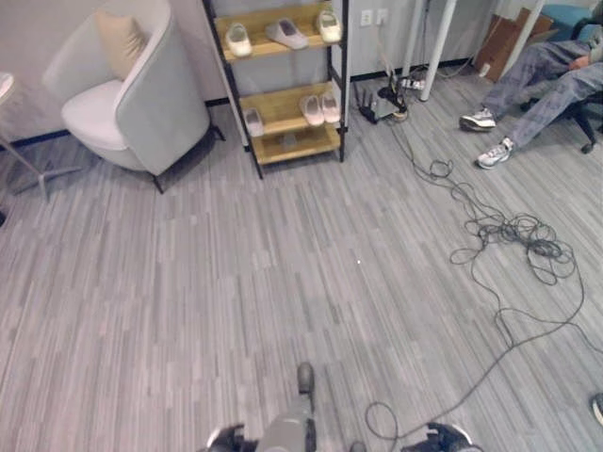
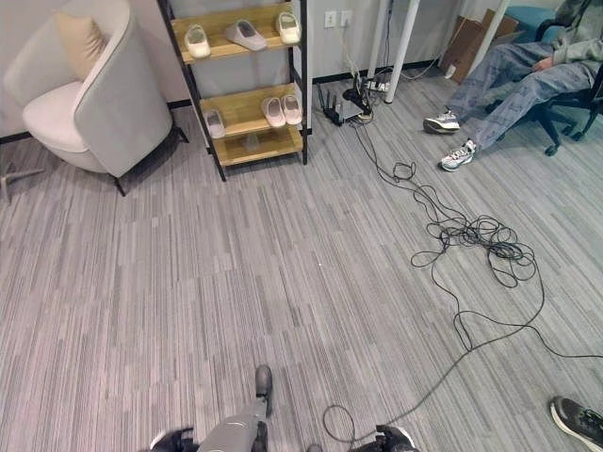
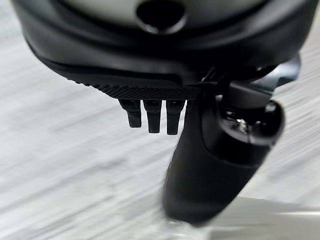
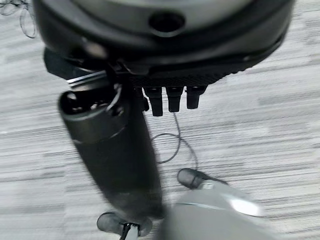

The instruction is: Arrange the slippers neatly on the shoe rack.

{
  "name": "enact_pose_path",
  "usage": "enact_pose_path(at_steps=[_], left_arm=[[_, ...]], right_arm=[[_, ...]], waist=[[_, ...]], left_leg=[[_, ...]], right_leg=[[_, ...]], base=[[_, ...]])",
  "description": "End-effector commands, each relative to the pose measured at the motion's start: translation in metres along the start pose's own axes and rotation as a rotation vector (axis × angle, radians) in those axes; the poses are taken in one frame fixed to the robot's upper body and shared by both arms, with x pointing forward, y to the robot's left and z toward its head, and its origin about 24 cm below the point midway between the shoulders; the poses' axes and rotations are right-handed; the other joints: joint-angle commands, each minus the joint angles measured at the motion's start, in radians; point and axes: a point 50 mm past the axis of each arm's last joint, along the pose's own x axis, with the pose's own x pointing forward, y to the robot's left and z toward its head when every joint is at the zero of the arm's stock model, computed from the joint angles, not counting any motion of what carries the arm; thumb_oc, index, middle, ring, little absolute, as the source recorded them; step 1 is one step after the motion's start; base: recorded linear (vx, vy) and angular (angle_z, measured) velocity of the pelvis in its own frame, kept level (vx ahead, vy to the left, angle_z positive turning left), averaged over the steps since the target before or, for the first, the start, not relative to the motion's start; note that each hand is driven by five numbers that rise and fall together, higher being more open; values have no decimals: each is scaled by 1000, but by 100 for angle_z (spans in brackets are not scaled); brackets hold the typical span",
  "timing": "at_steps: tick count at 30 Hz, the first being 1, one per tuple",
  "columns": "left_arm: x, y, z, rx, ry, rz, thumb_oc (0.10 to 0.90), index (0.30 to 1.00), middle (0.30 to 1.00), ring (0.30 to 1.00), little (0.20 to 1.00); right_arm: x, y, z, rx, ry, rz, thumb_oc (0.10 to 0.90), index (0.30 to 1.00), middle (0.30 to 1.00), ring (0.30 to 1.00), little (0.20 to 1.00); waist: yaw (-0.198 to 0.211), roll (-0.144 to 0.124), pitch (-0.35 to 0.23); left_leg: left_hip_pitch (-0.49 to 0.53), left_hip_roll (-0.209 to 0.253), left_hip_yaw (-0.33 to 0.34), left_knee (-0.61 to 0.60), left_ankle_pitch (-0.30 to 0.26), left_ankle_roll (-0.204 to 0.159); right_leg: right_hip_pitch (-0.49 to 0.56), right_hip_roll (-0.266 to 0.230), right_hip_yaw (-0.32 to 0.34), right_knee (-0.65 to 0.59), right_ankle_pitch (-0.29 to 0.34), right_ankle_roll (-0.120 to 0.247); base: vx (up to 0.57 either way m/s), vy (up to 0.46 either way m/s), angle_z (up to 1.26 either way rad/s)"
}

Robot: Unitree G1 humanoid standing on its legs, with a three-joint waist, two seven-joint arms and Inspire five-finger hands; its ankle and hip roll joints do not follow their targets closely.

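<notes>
The wooden shoe rack [image 1: 283, 141] stands against the far wall, well ahead of me. Its upper shelf holds a cream slipper [image 1: 238, 40], a grey slipper [image 1: 285, 34] and another cream slipper [image 1: 328, 25]. The shelf below carries a pink pair [image 1: 320, 107] and a single pale slipper [image 1: 252, 121] at its left end. My left hand [image 1: 305, 377] hangs low over the floor near me, far from the rack. It is open and empty, as the left wrist view shows of this hand [image 3: 200, 165]. My right hand [image 4: 115, 160] is also open with nothing in it.
A grey armchair [image 1: 141, 104] with a cushion stands left of the rack. A seated person's legs [image 1: 532, 89] reach in at the far right. Tangled cables [image 1: 513, 235] lie across the floor on the right, running to a router [image 1: 382, 102] beside white table legs [image 1: 438, 47].
</notes>
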Motion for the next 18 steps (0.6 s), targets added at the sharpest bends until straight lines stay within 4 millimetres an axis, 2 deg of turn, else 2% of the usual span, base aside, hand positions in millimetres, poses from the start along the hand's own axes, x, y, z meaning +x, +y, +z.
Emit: enact_pose_path(at_steps=[1,2,3,4,6,7,8,9,10,11,12,15,16,17,18], left_arm=[[0,6,51,21,-193,-7,800,900,900,900,900],[-2,10,66,30,-244,-1,800,900,900,900,900],[-3,13,78,31,-284,6,800,900,900,900,900],[-5,15,88,24,-315,10,800,900,900,900,900],[-7,14,100,23,-350,11,800,900,900,900,900],[-10,8,109,50,-386,-5,800,900,900,900,900],[-10,5,112,61,-398,-13,800,900,900,900,900],[-10,5,112,61,-398,-13,800,900,900,900,900],[-11,0,112,83,-399,-21,800,900,900,900,900],[-11,0,112,83,-399,-22,800,900,900,900,900],[-9,-2,106,105,-373,-22,800,900,900,900,900],[-4,-9,79,167,-267,-41,800,900,900,900,900],[-4,-9,79,167,-267,-41,800,900,900,900,900],[-2,-11,58,178,-198,-48,800,900,900,900,900],[-2,-11,58,178,-198,-49,800,900,900,900,900]], right_arm=[[1,3,26,-89,-97,21,800,900,900,900,900],[1,1,35,-100,-128,17,800,900,900,900,900],[0,0,40,-96,-146,12,800,900,900,900,900],[0,-1,41,-96,-153,11,800,900,900,900,900],[0,-1,39,-106,-153,12,800,900,900,900,900],[0,0,37,-108,-148,13,800,900,900,900,900],[0,0,32,-104,-135,13,800,900,900,900,900],[0,0,32,-104,-134,13,800,900,900,900,900],[0,0,25,-89,-110,14,800,900,900,900,900],[0,0,25,-90,-109,13,800,900,900,900,900],[0,-1,18,-81,-80,13,800,900,900,900,900],[-1,-1,6,-75,-44,19,800,900,900,900,900],[-1,-1,6,-75,-43,19,800,900,900,900,900],[0,-1,6,-91,-38,22,800,900,900,900,900],[0,-2,6,-91,-38,22,800,900,900,900,900]], waist=[[-10,-48,-12],[-25,-29,-3],[-40,-14,6],[-56,2,10],[-90,25,22],[-128,28,37],[-147,26,41],[-148,26,41],[-178,11,43],[-179,17,46],[-200,14,41],[-218,19,22],[-219,20,22],[-212,23,4],[-213,24,3]], left_leg=[[-29,-59,-29,113,-135,54],[16,-63,-45,107,-155,69],[67,-64,-59,96,-177,77],[121,-67,-73,78,-194,77],[202,-69,-103,67,-230,71],[288,-70,-145,53,-267,60],[324,-70,-168,41,-286,51],[325,-70,-168,41,-286,50],[387,-74,-199,19,-317,26],[395,-67,-201,16,-320,25],[445,-59,-227,-1,-338,4],[496,-30,-253,25,-343,-23],[496,-29,-254,26,-344,-23],[470,-12,-262,139,-292,-53],[467,-11,-263,143,-295,-53]], right_leg=[[88,-129,34,158,469,122],[43,-132,28,242,487,109],[-10,-137,10,298,454,93],[-55,-137,-16,300,402,72],[-137,-125,-61,264,292,48],[-215,-93,-80,148,235,38],[-232,-75,-69,49,242,48],[-232,-75,-69,48,242,48],[-284,-62,-37,-169,280,76],[-273,-57,-41,-177,281,75],[-290,-53,-17,-317,320,98],[-296,-32,19,-321,343,90],[-295,-31,18,-320,342,90],[-264,-13,17,-284,339,57],[-266,-13,15,-283,338,56]], base=[[472,283,-27],[556,285,27],[587,251,67],[538,168,44],[638,49,22],[768,-76,41],[578,-91,50],[584,-170,57],[411,-119,60],[786,-250,89],[583,-200,108],[564,-233,109],[478,-260,33],[318,-166,10],[478,-275,4]])
